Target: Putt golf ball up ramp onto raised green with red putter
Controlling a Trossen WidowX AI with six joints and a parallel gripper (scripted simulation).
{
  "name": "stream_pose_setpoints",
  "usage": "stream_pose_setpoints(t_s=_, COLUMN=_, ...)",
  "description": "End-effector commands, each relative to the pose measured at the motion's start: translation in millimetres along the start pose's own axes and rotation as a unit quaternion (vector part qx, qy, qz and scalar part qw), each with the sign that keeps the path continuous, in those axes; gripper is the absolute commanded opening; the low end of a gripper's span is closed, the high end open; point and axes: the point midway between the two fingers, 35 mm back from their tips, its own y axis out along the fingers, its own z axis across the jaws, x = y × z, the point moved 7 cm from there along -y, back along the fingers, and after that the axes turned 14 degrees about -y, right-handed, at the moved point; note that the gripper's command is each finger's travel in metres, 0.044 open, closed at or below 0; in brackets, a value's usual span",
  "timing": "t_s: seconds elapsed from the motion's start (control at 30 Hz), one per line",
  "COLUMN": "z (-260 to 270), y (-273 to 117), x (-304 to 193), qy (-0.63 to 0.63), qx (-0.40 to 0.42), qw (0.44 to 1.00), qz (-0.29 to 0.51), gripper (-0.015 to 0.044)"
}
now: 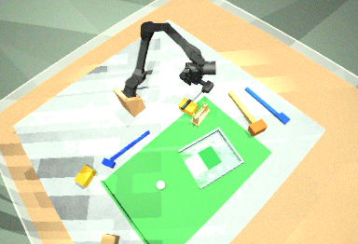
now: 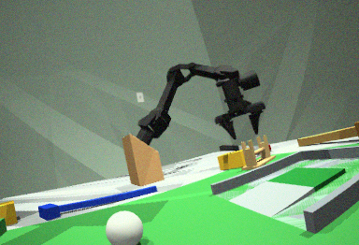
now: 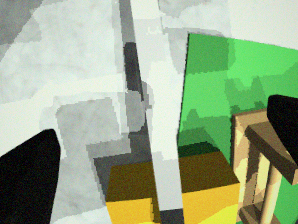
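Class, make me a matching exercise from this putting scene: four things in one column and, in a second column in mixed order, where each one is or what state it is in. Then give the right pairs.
Things:
1. golf ball
2. gripper
3. wooden rack
4. blue putter

Places or states:
A. open, hanging above the yellow block
B. on the green mat, well in from its edges
C. lying on the grey surface, left of the mat
D. at the mat's far edge, beside the yellow block

Pairs: 1-B, 2-A, 3-D, 4-C
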Motion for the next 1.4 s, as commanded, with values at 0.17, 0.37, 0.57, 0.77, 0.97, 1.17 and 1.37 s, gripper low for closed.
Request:
stream_pose_setpoints(t_s=0.17, z=-0.8, y=22.6, x=-4.3, qy=0.004, qx=0.004, qw=1.0, qz=0.005, gripper=0.044)
stream_pose_setpoints(t_s=0.37, z=-0.4, y=39.6, x=-5.4, qy=0.005, qx=0.004, qw=1.0, qz=0.004, gripper=0.044)
stream_pose_setpoints(t_s=0.57, z=-0.1, y=46.0, x=-5.7, qy=0.005, qx=0.004, qw=1.0, qz=0.004, gripper=0.044)
stream_pose_setpoints(t_s=0.77, z=-0.1, y=52.3, x=-6.1, qy=0.005, qx=0.004, qw=1.0, qz=0.004, gripper=0.044)
stream_pose_setpoints(t_s=0.97, z=0.1, y=61.9, x=-6.7, qy=0.005, qx=0.004, qw=1.0, qz=0.004, gripper=0.044)
stream_pose_setpoints(t_s=1.17, z=0.6, y=69.0, x=-7.1, qy=0.005, qx=0.004, qw=1.0, qz=0.003, gripper=0.044)
stream_pose_setpoints(t_s=1.37, z=0.6, y=66.0, x=-5.9, qy=0.002, qx=0.004, qw=1.0, qz=0.001, gripper=0.0335)
